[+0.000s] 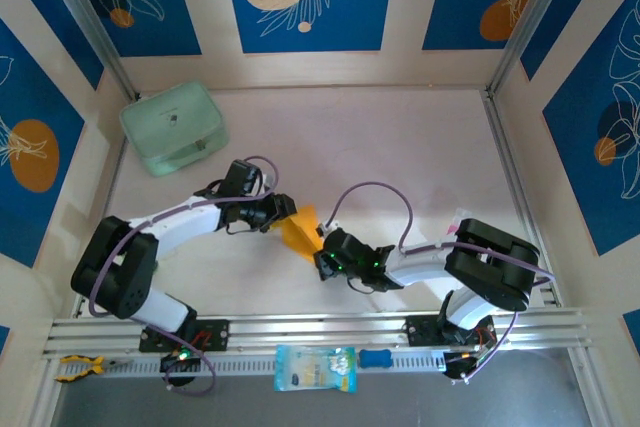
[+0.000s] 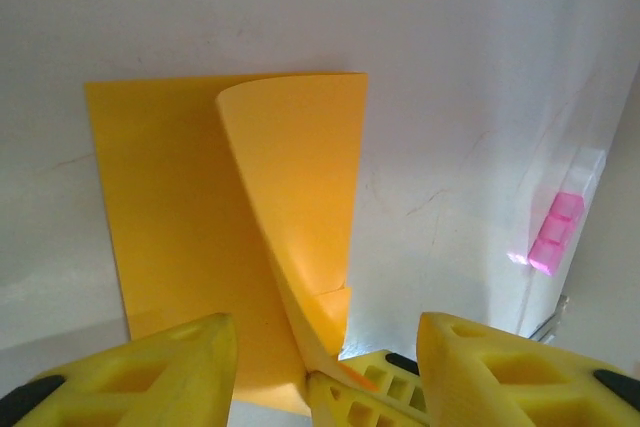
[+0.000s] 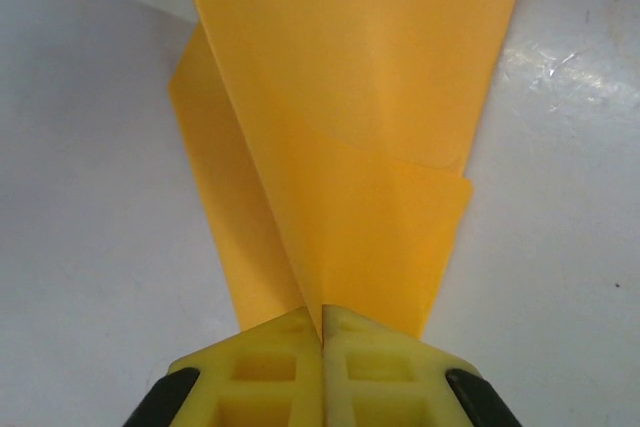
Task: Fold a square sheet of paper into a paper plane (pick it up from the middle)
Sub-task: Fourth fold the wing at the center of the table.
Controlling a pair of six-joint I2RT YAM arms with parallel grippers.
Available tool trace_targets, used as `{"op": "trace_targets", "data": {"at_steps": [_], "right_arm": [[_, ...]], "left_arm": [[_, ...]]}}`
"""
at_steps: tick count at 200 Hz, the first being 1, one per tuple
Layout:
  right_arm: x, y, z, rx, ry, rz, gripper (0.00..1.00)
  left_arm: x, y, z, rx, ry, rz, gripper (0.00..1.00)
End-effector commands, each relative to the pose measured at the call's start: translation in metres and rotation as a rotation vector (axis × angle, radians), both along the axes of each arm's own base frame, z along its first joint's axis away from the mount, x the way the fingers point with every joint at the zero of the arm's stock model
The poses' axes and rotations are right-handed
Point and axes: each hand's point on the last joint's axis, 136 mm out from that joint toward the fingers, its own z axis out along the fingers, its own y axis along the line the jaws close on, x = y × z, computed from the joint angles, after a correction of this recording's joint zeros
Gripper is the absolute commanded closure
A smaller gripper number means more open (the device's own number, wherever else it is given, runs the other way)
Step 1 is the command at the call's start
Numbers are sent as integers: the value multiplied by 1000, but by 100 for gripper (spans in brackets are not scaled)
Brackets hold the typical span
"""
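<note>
The square sheet of paper (image 1: 300, 230), orange-yellow, lies mid-table between both arms. It is folded: one layer lies flat (image 2: 180, 227) and a flap (image 2: 300, 177) curls up from it. It is a wide folded piece, not a paper plane's narrow dart. My right gripper (image 3: 322, 332) is shut on the pointed near end of the paper (image 3: 350, 97), and its yellow fingertips (image 2: 385, 387) show in the left wrist view pinching that end. My left gripper (image 2: 325, 367) is open, its fingers (image 2: 150, 367) standing on either side of the raised flap without touching it.
A mint-green rounded case (image 1: 174, 127) sits at the back left. On the front rail lie a pale blue packet (image 1: 315, 367), a blue item (image 1: 375, 358) and yellow-handled pliers (image 1: 78, 367). A pink block (image 2: 555, 232) is at the right edge. Patterned walls enclose the table.
</note>
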Motion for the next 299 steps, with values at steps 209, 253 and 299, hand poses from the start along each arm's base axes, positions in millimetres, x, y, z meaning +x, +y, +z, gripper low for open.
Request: {"op": "trace_targets", "data": {"at_steps": [209, 253, 299], "right_arm": [[-9, -24, -33, 171, 301, -123, 92], [-10, -26, -34, 168, 309, -127, 92], [-9, -26, -34, 159, 316, -131, 92]], "left_arm": [[-10, -60, -5, -193, -28, -158, 99], [-6, -63, -14, -181, -12, -148, 98], [-7, -65, -26, -156, 10, -152, 98]]}}
